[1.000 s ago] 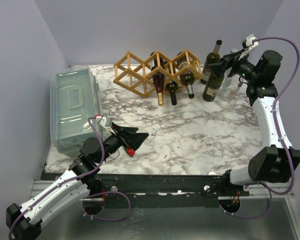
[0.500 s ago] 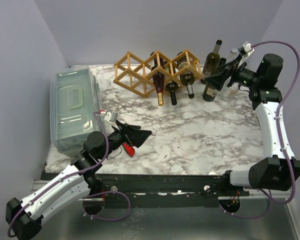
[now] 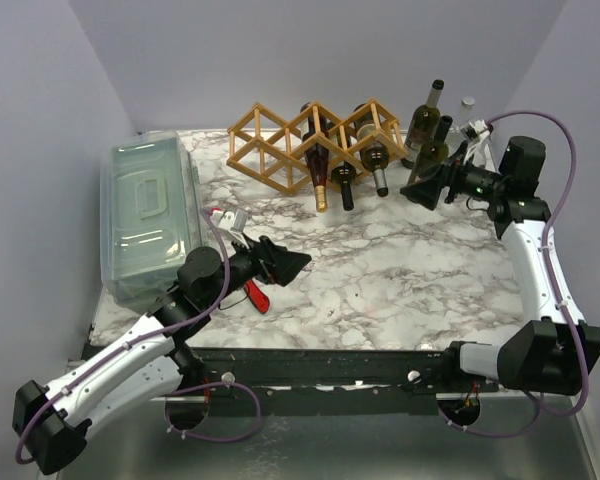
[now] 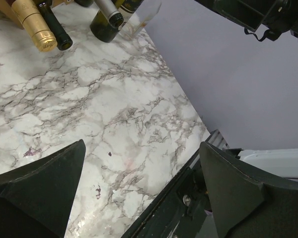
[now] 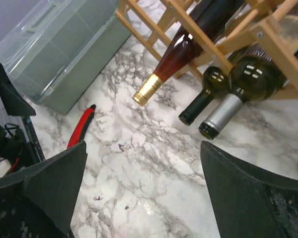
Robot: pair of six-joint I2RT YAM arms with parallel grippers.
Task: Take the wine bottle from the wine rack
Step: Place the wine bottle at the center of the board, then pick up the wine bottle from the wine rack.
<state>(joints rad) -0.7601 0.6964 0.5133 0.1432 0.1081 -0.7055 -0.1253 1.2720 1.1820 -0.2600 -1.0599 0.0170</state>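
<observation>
In the wine rack [image 5: 278,52] | wine bottle [image 5: 181,53] lies neck toward the arms | left hand [image 4: 141,148], right hand [image 5: 143,148] wide open, empty

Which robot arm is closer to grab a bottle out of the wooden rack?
Right. The right gripper, open, hovers beside the rack and faces its bottles. The left gripper is much farther away.
</observation>
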